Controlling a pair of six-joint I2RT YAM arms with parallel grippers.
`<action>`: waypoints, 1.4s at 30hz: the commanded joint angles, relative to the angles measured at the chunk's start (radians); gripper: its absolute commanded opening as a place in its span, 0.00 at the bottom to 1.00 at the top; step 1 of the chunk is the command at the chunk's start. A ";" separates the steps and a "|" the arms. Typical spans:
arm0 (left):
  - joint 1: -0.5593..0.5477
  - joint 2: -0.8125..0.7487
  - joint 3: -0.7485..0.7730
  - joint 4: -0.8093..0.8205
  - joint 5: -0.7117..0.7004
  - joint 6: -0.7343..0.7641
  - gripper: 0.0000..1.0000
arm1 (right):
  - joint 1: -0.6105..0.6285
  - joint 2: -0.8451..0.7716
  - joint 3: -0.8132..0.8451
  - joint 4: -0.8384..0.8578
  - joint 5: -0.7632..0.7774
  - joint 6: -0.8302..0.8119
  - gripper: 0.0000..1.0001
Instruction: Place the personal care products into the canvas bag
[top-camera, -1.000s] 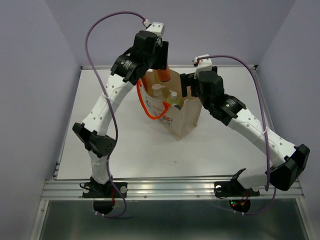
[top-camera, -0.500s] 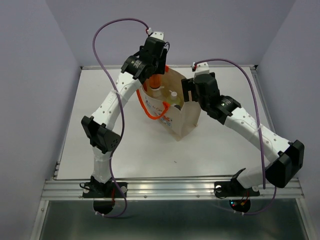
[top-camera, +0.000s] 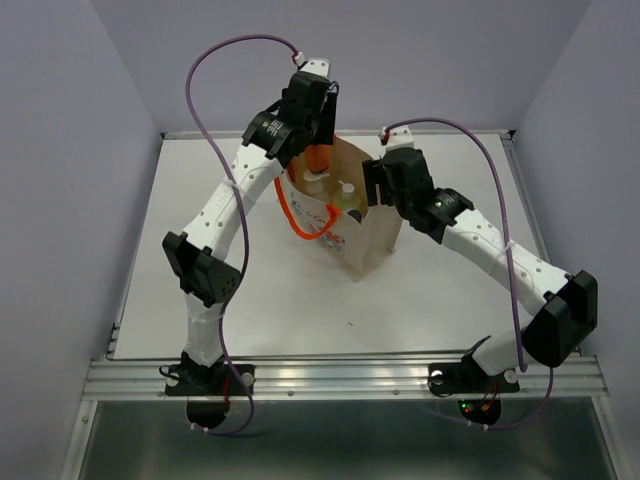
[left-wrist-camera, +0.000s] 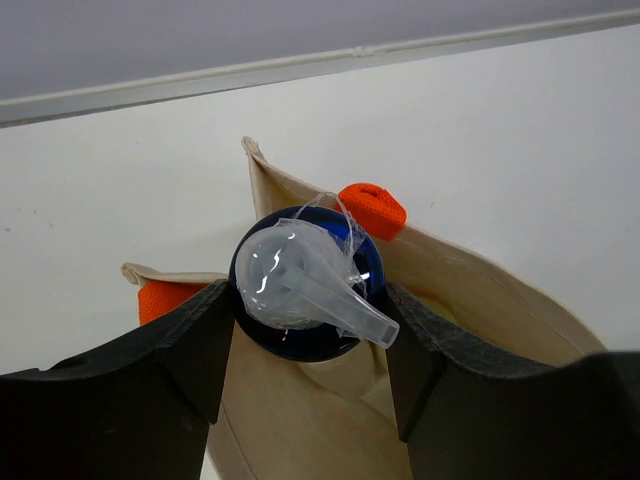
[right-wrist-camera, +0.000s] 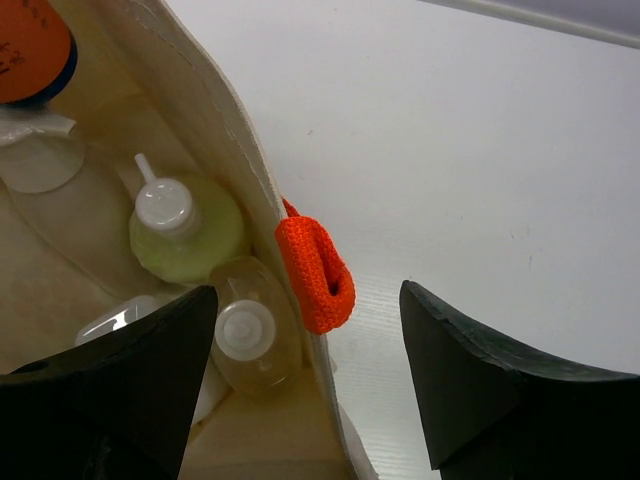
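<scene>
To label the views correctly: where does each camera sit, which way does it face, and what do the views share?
Top: above, behind the arms, facing down at table and bag; both arms show.
Left wrist: on the left arm, facing down at the orange bottle in the left gripper, above the bag.
Right wrist: on the right arm, facing down into the bag; right gripper open astride its rim.
Shared: all show bag and orange bottle.
</scene>
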 joint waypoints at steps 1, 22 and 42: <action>0.000 -0.081 0.024 0.182 -0.069 -0.015 0.00 | -0.009 -0.014 0.008 -0.024 -0.005 0.006 0.77; 0.000 -0.042 0.018 0.293 -0.336 0.111 0.00 | -0.067 0.007 0.022 -0.024 0.038 0.013 0.51; 0.043 0.080 -0.042 0.285 -0.351 0.060 0.00 | -0.095 0.009 0.014 -0.035 -0.004 -0.002 0.25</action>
